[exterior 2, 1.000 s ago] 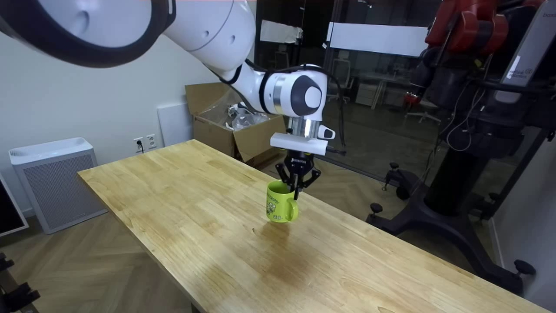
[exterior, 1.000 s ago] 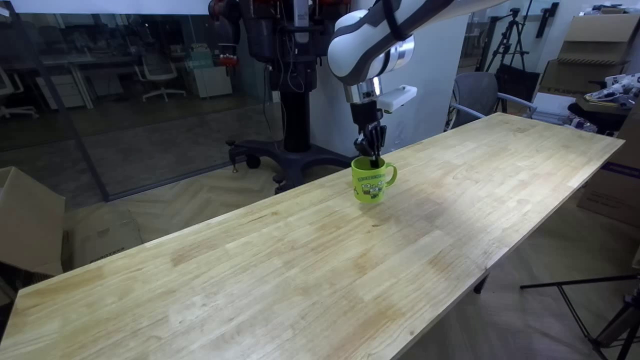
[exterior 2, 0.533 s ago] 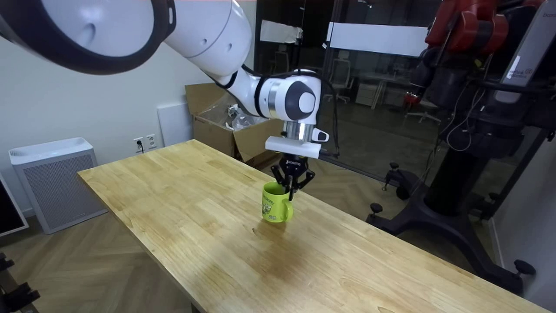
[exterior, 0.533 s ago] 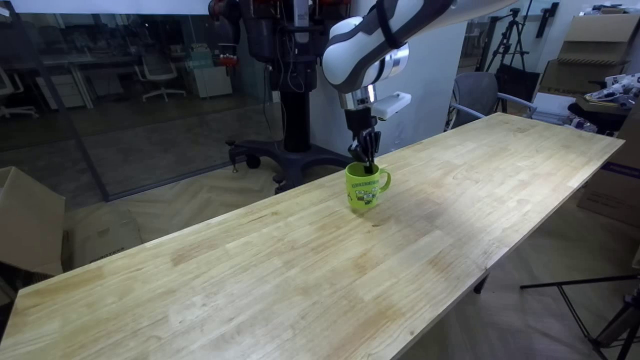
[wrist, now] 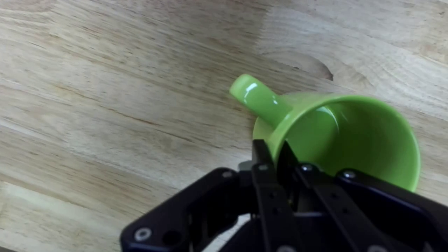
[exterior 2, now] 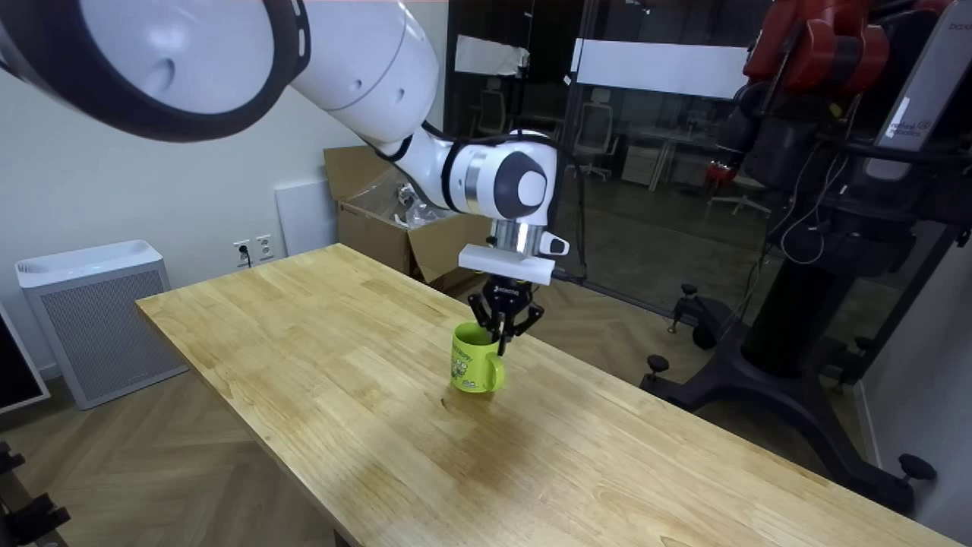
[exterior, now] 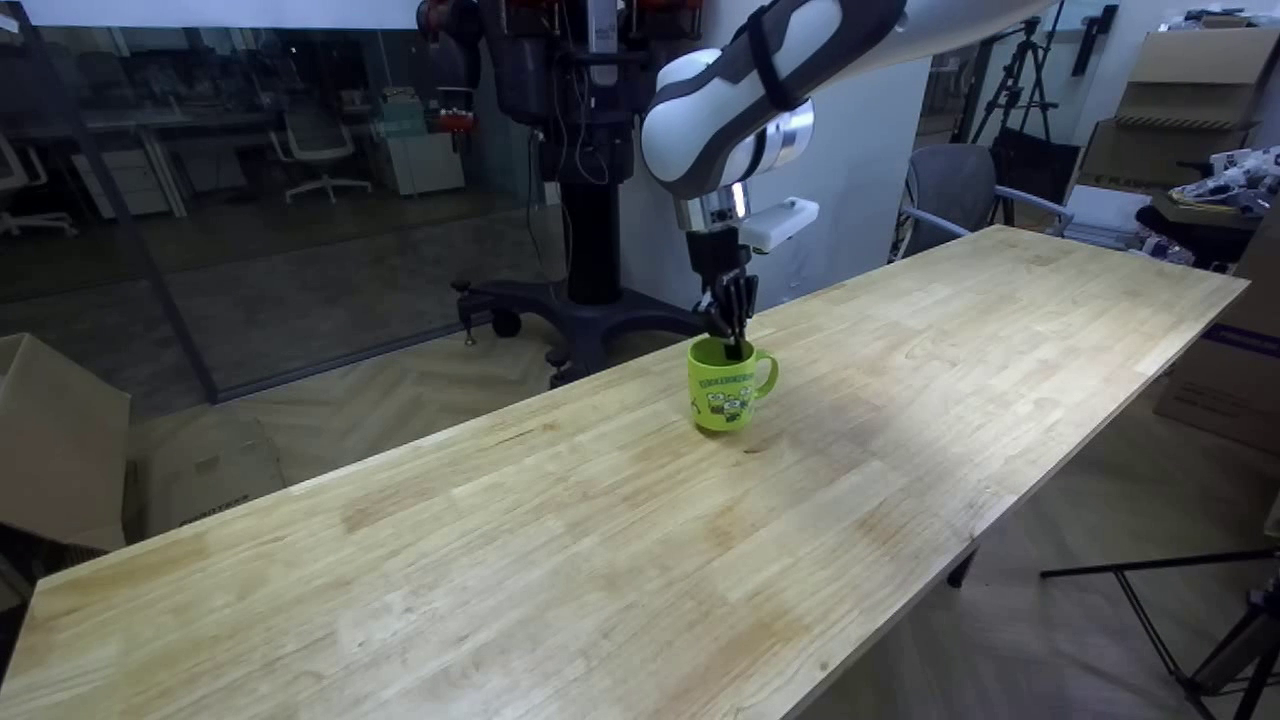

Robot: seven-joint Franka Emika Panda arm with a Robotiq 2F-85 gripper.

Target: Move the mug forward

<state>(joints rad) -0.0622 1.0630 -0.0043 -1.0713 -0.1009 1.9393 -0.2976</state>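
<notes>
Two black fingers [wrist: 260,154] of the gripper [wrist: 274,155] pinch the wall of the lime-green mug [exterior: 712,385] at its rim, one inside the cup and one outside, so the jaws are pressed onto it close by the handle [wrist: 259,99]. In the wrist view that handle juts out just above the fingertips, and the mug's hollow lies to their right. The mug is directly below the jaws, roughly upright, with printed figures [exterior: 732,403] on its side; whether its bottom touches the wooden table [exterior: 480,560] beneath I cannot tell. Above the jaws sit a white bar [exterior 2: 506,264] and the white arm [exterior 2: 364,72]. Farther out, in an exterior view, a red and black robot [exterior 2: 828,228] stands well to the right of the jaws, a cardboard box [exterior 2: 380,235] behind them to the left, and a white unit with a grille [exterior 2: 106,327] farther left.
</notes>
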